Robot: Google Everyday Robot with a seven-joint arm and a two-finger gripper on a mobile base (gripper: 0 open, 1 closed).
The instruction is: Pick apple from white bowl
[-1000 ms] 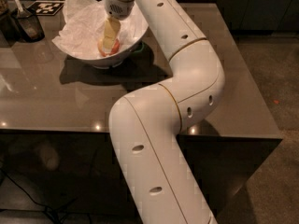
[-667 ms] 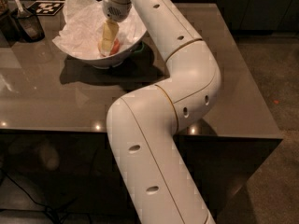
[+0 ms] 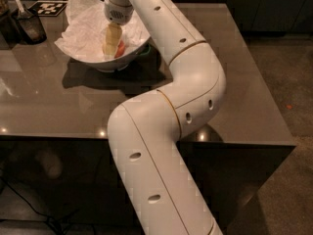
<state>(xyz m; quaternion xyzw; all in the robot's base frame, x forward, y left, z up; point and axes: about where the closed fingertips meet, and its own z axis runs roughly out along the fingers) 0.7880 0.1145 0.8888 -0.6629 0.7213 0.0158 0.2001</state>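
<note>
The white bowl (image 3: 131, 57) stands at the back left of the table, lined with crumpled white paper (image 3: 85, 21). The apple (image 3: 120, 49) shows only as a reddish patch inside the bowl, mostly hidden behind the gripper. My gripper (image 3: 111, 43) hangs down from the wrist into the bowl, right against the apple's left side. My white arm runs from the bottom of the view up over the table's middle to the bowl.
A dark container with a utensil (image 3: 28, 26) stands left of the bowl near the table's left edge. A black-and-white marker tag (image 3: 46, 7) lies behind it. The brown glossy table (image 3: 244, 82) ends at the front and right, with floor beyond.
The arm and gripper have shifted slightly to the left while staying down inside the bowl at the apple. The bowl has not moved.
</note>
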